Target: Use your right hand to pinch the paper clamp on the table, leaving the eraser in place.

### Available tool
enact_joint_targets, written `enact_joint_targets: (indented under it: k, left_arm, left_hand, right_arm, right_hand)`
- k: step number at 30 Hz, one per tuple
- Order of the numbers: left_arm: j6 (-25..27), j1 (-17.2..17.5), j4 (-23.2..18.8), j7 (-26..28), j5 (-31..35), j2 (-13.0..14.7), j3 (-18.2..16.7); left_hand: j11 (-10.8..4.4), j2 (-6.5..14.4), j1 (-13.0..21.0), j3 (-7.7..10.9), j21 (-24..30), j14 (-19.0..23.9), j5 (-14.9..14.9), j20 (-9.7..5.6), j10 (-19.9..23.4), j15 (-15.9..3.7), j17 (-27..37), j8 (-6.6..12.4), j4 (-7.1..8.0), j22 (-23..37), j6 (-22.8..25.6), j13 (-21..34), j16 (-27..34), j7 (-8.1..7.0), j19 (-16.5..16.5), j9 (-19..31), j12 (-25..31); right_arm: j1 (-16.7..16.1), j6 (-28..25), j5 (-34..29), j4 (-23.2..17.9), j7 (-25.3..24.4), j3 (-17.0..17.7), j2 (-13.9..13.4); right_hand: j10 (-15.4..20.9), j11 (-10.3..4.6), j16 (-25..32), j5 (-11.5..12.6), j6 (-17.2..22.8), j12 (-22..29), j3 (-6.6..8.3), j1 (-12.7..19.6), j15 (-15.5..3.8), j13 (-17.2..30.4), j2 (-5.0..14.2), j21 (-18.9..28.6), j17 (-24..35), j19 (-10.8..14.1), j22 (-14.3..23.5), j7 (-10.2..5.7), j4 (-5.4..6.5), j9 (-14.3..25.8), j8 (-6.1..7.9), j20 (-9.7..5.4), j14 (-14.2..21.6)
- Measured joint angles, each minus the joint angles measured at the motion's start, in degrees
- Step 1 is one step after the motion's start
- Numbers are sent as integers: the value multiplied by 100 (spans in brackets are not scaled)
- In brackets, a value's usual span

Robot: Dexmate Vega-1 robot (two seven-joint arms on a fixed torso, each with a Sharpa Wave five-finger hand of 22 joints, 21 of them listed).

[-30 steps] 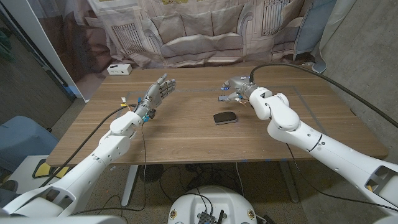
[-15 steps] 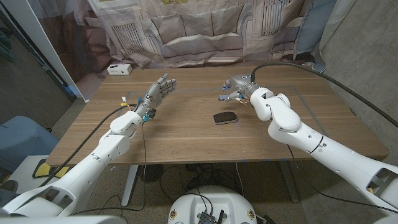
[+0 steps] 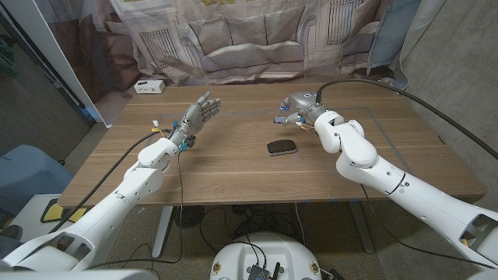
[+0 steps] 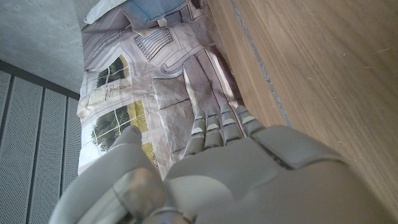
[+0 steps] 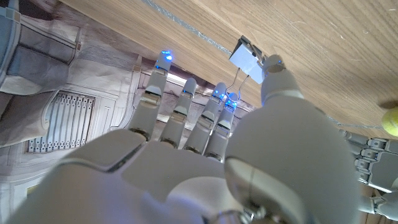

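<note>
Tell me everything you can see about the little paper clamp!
The paper clamp is small, with a pale, shiny body and thin wire handles. It is held above the wooden table, in the right hand. In the right wrist view the thumb tip is right against it, while the other fingers reach alongside. The dark eraser lies apart, nearer the robot.
</note>
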Motion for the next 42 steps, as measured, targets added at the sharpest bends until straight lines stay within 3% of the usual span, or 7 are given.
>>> enact_joint_targets:
  k: [4,6,9,27,30,42]
  left_arm:
    - [0,-5,0,1,0,-2,1]
    - [0,-8,3,1,0,-5,2]
    - [0,-11,15,0,0,-9,4]
    - [-24,-36,90,-58,-21,-37,11]
    - [-28,-35,95,-65,-27,-38,11]
    - [-36,-33,100,-98,-34,-20,5]
  left_hand:
    - [0,0,0,0,0,0,0,0,0,0,0,0,0,0,0,0,0,0,0,0,0]
    - [0,0,0,10,0,0,0,0,0,0,0,0,10,0,0,0,0,0,0,0,0]
    - [0,0,0,43,0,0,0,0,0,0,0,0,5,0,0,0,0,0,0,0,0]
    - [0,0,0,42,0,0,0,0,0,0,0,0,6,0,0,0,0,0,0,0,0]
    - [0,0,0,42,0,0,0,0,0,0,0,0,6,0,0,0,0,0,0,0,0]
    - [0,0,0,65,0,0,0,0,0,0,0,0,-18,0,0,0,0,0,0,0,0]
  right_arm:
    - [-38,2,46,0,-95,23,3]
    - [-55,2,64,0,-149,34,4]
    - [-75,2,85,1,-212,44,3]
    - [-188,29,136,-13,-634,91,-53]
    - [-200,48,137,-18,-689,95,-54]
    - [-266,112,167,-46,-927,143,-62]
  right_hand:
    - [96,-9,0,-1,30,0,-16,-10,-3,-1,10,0,11,53,0,30,12,0,38,8,65]
    - [168,1,0,-7,286,0,-16,-32,-9,3,32,0,28,91,0,-81,12,-2,38,-11,72]
    - [258,-8,0,-17,294,0,-33,-48,-8,2,48,0,44,140,16,-70,13,-5,38,-18,133]
    - [784,4,45,-62,561,55,-58,61,-61,0,183,0,54,401,16,195,-2,-28,110,-74,554]
    - [882,22,45,-66,693,66,-30,76,-66,12,197,0,27,409,16,146,-37,-33,115,-82,620]
    - [1196,72,45,-90,857,62,68,99,-142,-16,220,0,-14,439,15,307,-34,-30,115,-113,1024]
